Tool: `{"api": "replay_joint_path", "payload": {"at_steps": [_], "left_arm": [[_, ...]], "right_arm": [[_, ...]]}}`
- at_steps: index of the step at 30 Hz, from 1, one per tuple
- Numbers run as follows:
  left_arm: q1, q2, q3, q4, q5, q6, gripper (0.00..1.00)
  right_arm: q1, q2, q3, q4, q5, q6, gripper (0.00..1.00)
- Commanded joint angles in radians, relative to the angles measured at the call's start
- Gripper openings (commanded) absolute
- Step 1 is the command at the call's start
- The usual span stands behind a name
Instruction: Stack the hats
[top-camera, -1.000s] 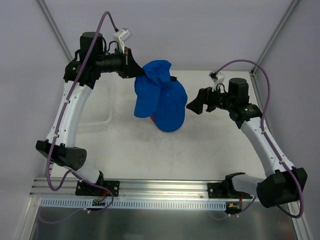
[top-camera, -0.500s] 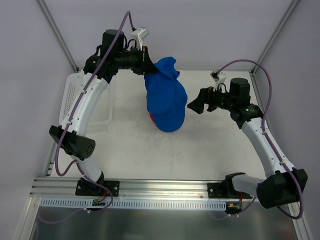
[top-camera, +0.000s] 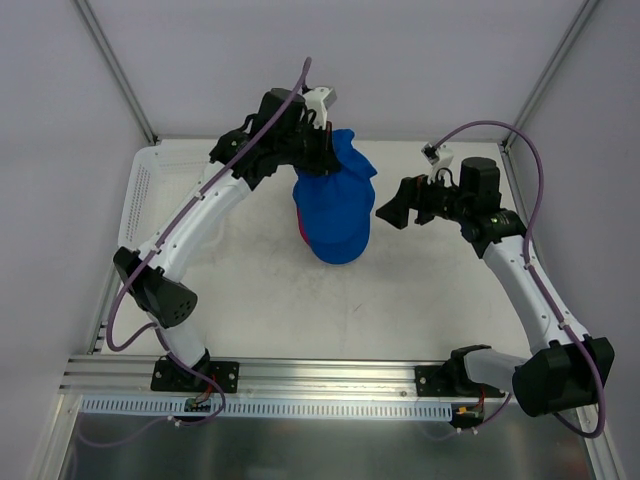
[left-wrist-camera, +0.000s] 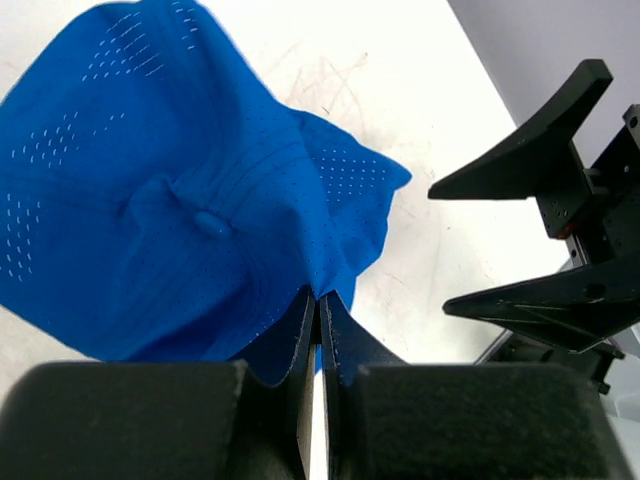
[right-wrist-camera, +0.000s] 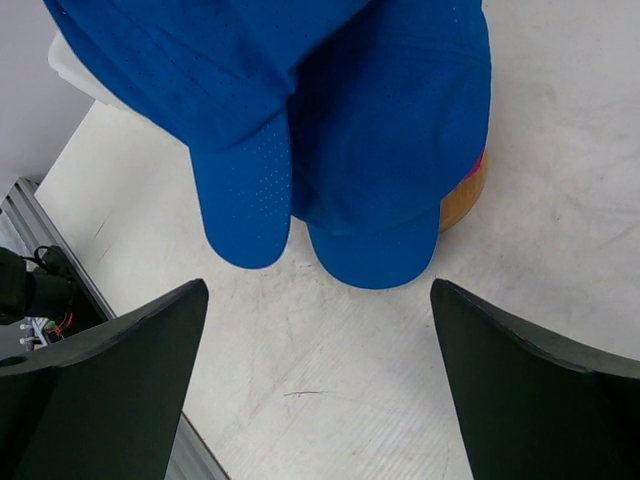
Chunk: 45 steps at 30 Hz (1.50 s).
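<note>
My left gripper (top-camera: 325, 165) is shut on the back edge of a bright blue hat (top-camera: 338, 185). The hat hangs over a stack topped by another blue hat (top-camera: 338, 240). A sliver of a magenta-pink hat (top-camera: 302, 232) shows under it. In the left wrist view the jaws (left-wrist-camera: 318, 300) pinch the held hat's fabric (left-wrist-camera: 170, 190). My right gripper (top-camera: 393, 210) is open and empty, just right of the stack. In the right wrist view (right-wrist-camera: 318, 290) the held hat's brim (right-wrist-camera: 245, 210) hangs beside the stacked hat's brim (right-wrist-camera: 375, 255).
A round tan wooden disc (right-wrist-camera: 465, 195) lies under the stack. A white slatted basket (top-camera: 150, 185) stands at the back left. The right gripper's fingers (left-wrist-camera: 530, 160) show close by in the left wrist view. A metal rail (top-camera: 320, 385) runs along the near edge.
My left arm has swung right with the blue hat, from left of the stack to directly over it. The hat now drapes onto the stack. The right arm has not moved.
</note>
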Motion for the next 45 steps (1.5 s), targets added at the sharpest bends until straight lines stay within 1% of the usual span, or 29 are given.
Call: {"api": "replay_joint_path", "payload": {"at_steps": [1, 5, 9, 13, 16, 20, 24, 27, 28, 33, 37, 41, 42, 44, 45], "left_arm": [[-0.019, -0.012, 0.019, 0.032, -0.155, -0.025, 0.00], [-0.020, -0.009, 0.041, 0.033, -0.226, -0.045, 0.00], [-0.020, -0.003, 0.080, 0.035, -0.238, -0.065, 0.00], [-0.022, 0.031, 0.105, 0.033, -0.208, -0.040, 0.00], [-0.025, 0.045, 0.107, 0.033, -0.159, -0.042, 0.00], [-0.051, 0.052, 0.081, 0.033, -0.149, -0.040, 0.00], [-0.062, 0.054, 0.044, 0.033, -0.149, -0.074, 0.00], [-0.086, 0.048, 0.030, 0.033, -0.192, -0.082, 0.00], [-0.103, 0.046, 0.030, 0.033, -0.232, -0.083, 0.00], [-0.140, 0.045, 0.032, 0.033, -0.344, -0.106, 0.00], [-0.164, 0.042, 0.024, 0.033, -0.387, -0.114, 0.00], [-0.164, 0.058, 0.019, 0.033, -0.408, -0.120, 0.00], [-0.164, 0.063, 0.021, 0.033, -0.405, -0.123, 0.00], [-0.164, 0.075, 0.016, 0.033, -0.392, -0.134, 0.05], [-0.164, 0.083, 0.015, 0.033, -0.387, -0.144, 0.12]], "right_arm": [[-0.012, -0.026, -0.007, 0.015, -0.001, -0.012, 1.00], [-0.016, -0.031, -0.007, 0.015, -0.001, -0.012, 1.00], [-0.016, -0.032, -0.010, 0.016, -0.005, -0.011, 0.99], [-0.019, -0.029, -0.013, 0.016, -0.005, -0.011, 0.99], [-0.019, -0.032, -0.021, 0.016, -0.005, -0.014, 0.99], [-0.022, -0.035, -0.025, 0.016, -0.007, -0.017, 1.00], [-0.029, -0.032, -0.027, 0.016, -0.010, -0.017, 0.99], [-0.030, -0.035, -0.033, 0.016, -0.012, -0.020, 0.99], [-0.033, -0.034, -0.035, 0.016, -0.013, -0.022, 0.99], [-0.035, -0.029, -0.033, 0.016, -0.016, -0.016, 0.99], [-0.036, -0.032, -0.039, 0.016, -0.018, -0.017, 0.99], [-0.038, -0.037, -0.044, 0.016, -0.019, -0.019, 0.99], [-0.039, -0.037, -0.044, 0.016, -0.019, -0.019, 0.99], [-0.039, -0.038, -0.047, 0.018, -0.018, -0.019, 0.99], [-0.039, -0.038, -0.047, 0.016, -0.019, -0.019, 1.00]]}}
